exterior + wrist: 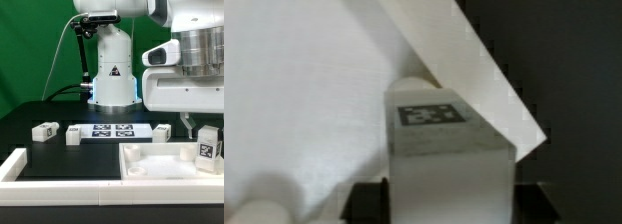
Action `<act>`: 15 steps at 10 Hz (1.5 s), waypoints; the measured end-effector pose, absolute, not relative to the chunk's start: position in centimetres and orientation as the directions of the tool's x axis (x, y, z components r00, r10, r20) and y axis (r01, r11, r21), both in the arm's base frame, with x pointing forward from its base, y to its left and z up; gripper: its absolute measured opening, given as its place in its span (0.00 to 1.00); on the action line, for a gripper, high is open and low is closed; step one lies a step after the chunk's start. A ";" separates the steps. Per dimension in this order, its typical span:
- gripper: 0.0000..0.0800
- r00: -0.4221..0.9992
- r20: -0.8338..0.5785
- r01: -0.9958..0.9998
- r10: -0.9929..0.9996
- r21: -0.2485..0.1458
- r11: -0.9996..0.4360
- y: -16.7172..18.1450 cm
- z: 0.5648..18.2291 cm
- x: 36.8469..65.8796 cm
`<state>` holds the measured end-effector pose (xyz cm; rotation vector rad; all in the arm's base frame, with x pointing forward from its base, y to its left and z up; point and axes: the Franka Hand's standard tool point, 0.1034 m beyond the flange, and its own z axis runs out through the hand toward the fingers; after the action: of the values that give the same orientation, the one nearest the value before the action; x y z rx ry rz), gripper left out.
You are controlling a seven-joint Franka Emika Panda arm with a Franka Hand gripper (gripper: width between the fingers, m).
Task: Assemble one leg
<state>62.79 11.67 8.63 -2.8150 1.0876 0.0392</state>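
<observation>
My gripper is shut on a leg, a small white block with a black-and-white tag, and holds it upright at the exterior view's right, over the right end of the large flat white piece with recesses. In the wrist view the leg fills the gap between my dark fingers, its far end against that piece's raised rim. My gripper shows only at the frame's edge. Three more legs lie on the black table: two on the left and one behind the white piece.
The marker board lies in front of the robot base. A low white wall runs along the table's front left. A blurred white rounded shape sits on the flat piece near my fingers.
</observation>
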 end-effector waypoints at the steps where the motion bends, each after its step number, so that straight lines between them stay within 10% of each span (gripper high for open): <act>1: 0.38 0.702 -0.070 -0.712 -0.709 -0.099 -0.695 11.6 8.6 62.8; 3: 0.38 0.657 -0.085 -0.754 -0.749 -0.100 -0.649 11.8 8.6 62.8; 5: 0.75 0.711 -0.077 -0.702 -0.698 -0.106 -0.704 11.9 8.6 62.8; 10: 0.81 0.974 0.017 -0.223 -0.227 -0.127 -0.967 12.4 8.7 63.2; 15: 0.81 0.952 0.147 0.276 0.268 -0.034 -0.961 12.3 8.1 63.5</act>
<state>63.52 12.30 8.14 -3.0501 -0.4258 -0.2174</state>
